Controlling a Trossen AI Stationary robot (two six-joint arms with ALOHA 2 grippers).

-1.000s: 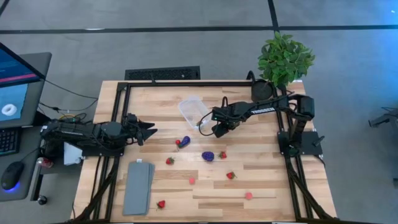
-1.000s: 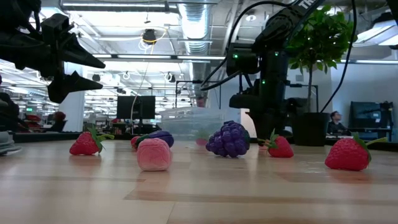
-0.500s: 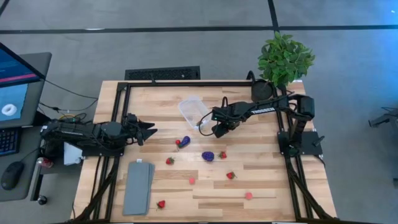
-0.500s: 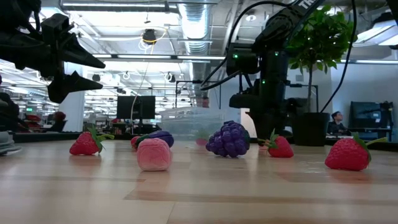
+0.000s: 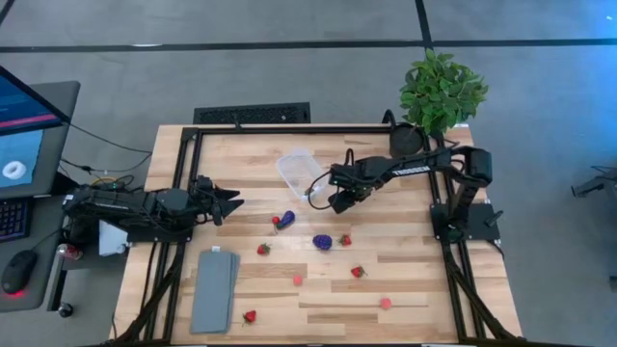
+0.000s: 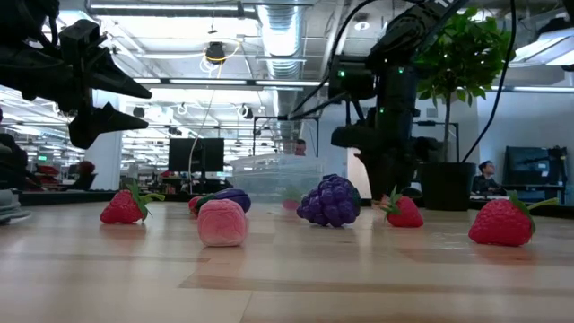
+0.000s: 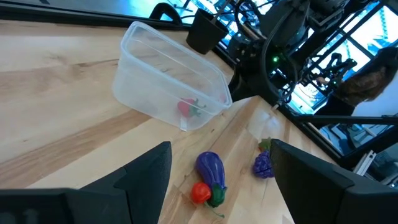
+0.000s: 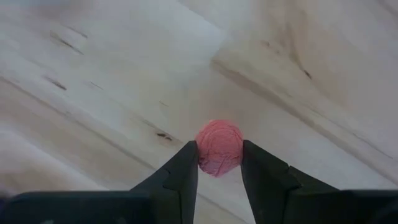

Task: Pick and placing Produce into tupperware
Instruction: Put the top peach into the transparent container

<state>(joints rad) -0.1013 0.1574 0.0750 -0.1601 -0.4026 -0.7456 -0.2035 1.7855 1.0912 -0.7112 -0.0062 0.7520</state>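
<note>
The clear tupperware [image 5: 297,172] stands on its base near the table's far middle, with one red strawberry [image 7: 186,109] inside. My right gripper [image 5: 352,197] hovers just beside the tub's near right corner, shut on a small pink piece [image 8: 219,148]. On the wood lie the purple eggplant [image 5: 286,219], the grape cluster [image 5: 322,241], strawberries [image 5: 263,249] [image 5: 358,272] [image 5: 250,315] and pink pieces [image 5: 298,280] [image 5: 386,303]. My left gripper [image 5: 231,204] waits open at the table's left side, pointing toward the eggplant. My right gripper pinches the round pink piece [image 8: 217,163] between its two fingertips [image 8: 186,168], one on each side of it. The fingers point down at the table. The piece is lifted clear of the wood below it.
A flat grey slab [image 5: 214,289] lies at the near left. A potted plant [image 5: 439,92] stands at the far right corner. Black frame rails [image 5: 251,128] edge the table. A monitor and mouse sit off the left edge. Bare wood shows near the front right.
My right arm has risen slightly beside the tub, still holding the pink piece. The produce on the table has stayed in place.
</note>
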